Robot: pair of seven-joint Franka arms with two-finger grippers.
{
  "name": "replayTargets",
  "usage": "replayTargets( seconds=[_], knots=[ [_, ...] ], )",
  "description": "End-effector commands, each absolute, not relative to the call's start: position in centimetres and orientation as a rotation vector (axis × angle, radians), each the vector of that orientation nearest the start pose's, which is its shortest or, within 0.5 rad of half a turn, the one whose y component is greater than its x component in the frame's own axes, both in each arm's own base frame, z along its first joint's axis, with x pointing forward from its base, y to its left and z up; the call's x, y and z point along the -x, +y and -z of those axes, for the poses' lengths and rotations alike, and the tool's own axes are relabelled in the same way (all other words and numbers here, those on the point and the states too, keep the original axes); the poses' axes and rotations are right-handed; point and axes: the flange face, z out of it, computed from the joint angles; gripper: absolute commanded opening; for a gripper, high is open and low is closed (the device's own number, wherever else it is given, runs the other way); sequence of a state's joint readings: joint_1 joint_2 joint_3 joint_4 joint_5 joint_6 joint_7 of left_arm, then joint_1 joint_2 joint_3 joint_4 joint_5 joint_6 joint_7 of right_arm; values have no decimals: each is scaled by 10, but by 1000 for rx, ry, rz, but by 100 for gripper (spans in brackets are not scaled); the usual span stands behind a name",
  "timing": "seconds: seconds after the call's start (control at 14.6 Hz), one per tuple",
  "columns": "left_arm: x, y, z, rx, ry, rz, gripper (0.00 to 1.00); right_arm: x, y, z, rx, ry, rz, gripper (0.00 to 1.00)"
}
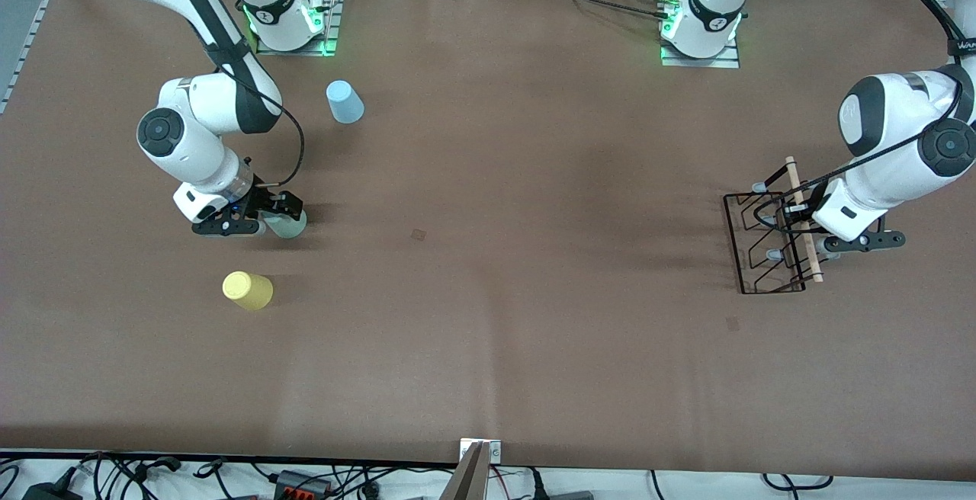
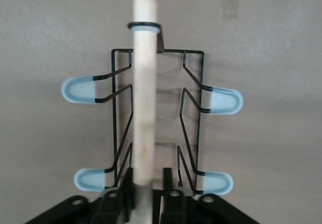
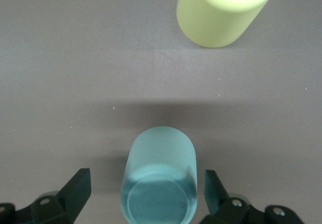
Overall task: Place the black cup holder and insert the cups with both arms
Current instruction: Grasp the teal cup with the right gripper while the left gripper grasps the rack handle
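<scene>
The black cup holder [image 1: 762,245] stands on the table near the left arm's end, with its wooden rod [image 1: 795,178] on top. My left gripper [image 1: 810,232] is closing on the rod. In the left wrist view the rod [image 2: 143,83] runs between the fingers of my left gripper [image 2: 143,181], and grey-tipped prongs [image 2: 221,100] stick out on both sides. My right gripper [image 1: 267,219] is open, low over the table, with the grey-green cup [image 1: 288,224] between its fingers and untouched. In the right wrist view the cup [image 3: 161,158] sits inside my right gripper [image 3: 147,183].
The yellow cup [image 1: 247,290] stands bottom up, nearer to the front camera than the grey-green cup, and also shows in the right wrist view [image 3: 221,12]. The light blue cup [image 1: 345,101] stands bottom up near the right arm's base. The brown table [image 1: 488,256] is bare between the arms.
</scene>
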State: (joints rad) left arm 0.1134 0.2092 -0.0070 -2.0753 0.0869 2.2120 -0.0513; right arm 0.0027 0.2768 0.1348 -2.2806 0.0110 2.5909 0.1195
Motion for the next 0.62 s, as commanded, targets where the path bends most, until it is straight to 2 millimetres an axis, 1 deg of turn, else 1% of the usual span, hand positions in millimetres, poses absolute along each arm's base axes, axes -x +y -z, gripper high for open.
replayTargets(
  seconds=[0.0,0.14,0.27,0.41,0.48,0.55],
  knots=[
    [-570,66,-327,3061,-132,-98,2,-526,74,-230,3088,16,52,100],
    [-570,66,-331,3061,-130,-89,1,-522,74,-222,3088,17,45,100],
    [-575,66,-344,3059,-126,-93,1,-519,74,-218,3088,17,47,100],
    [-584,61,-374,3054,-120,-134,1,-518,74,-216,3088,17,40,100],
    [-590,55,-393,3052,-109,-143,1,-517,74,-214,3088,17,36,98],
    [-596,44,-410,3053,-83,-137,1,-517,74,-214,3088,17,33,88]
  ],
)
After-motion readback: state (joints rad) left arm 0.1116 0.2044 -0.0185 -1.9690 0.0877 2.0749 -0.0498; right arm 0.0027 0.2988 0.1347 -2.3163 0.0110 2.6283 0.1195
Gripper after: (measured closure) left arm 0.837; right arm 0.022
